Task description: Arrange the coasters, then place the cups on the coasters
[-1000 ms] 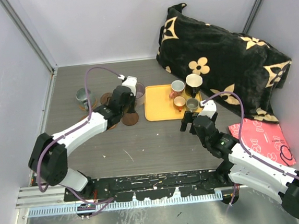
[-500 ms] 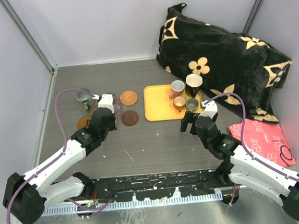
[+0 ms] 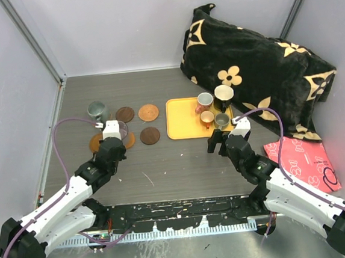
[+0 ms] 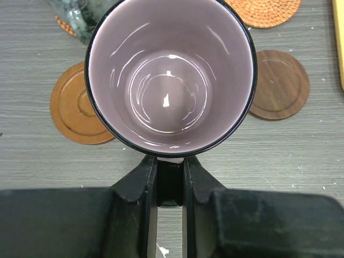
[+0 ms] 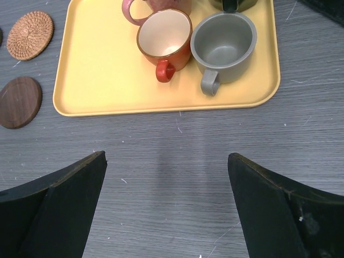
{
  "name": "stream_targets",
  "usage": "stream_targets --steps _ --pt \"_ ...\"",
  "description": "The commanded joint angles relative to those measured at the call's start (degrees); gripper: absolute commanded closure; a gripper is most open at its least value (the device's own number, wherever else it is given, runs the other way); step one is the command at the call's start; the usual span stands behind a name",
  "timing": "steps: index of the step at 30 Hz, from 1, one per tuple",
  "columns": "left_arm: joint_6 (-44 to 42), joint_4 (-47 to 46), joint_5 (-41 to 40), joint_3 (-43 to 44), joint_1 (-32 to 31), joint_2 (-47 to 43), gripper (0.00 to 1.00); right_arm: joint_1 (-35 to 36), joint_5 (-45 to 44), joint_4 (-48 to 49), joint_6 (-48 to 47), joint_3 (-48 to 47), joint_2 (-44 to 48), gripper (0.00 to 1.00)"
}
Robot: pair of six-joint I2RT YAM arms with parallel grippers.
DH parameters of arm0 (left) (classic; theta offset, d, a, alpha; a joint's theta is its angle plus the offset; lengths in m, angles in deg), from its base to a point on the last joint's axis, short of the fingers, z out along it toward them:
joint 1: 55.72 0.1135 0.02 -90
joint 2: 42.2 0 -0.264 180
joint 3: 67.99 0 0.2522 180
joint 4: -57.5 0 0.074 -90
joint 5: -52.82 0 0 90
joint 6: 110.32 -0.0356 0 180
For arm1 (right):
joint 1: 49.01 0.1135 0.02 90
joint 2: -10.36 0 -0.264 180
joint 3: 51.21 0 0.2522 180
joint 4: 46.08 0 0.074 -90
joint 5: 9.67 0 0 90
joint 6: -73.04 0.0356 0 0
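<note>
Above the grey surface (image 3: 181, 164), we see the left pincer (image 4: 170, 173) clamped on the handle of the purple mug (image 4: 169, 80); the right pincer (image 5: 167, 193) stands wide, empty.

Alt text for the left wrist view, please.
An empty purple mug, seen from above, fills the view, its handle pinched in the left jaws. Around it lie a tan coaster left, a dark coaster right and a woven coaster top right.
</note>
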Motion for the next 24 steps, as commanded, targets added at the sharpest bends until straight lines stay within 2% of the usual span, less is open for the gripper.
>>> stream_targets --steps 1,12,19,24 --pt "2.16 -5.48 -4.62 0.15 2.06 -2.53 1.00 -0.05 0.75 3.06 0.58 -0.08 1.77 0.00" --pt "6.28 -5.85 -2.89 -1.42 11.40 -2.56 1.00 -0.04 1.05 3.15 0.59 0.54 3.59 0.00" --pt "7.60 -4.68 -5.61 -1.28 13.47 -0.61 1.00 -0.05 1.13 3.17 0.54 0.40 3.50 0.00" --pt "7.79 -7.13 -4.26 -2.31 14.64 0.89 1.00 -0.11 1.04 3.11 0.61 0.64 3.69 0.00"
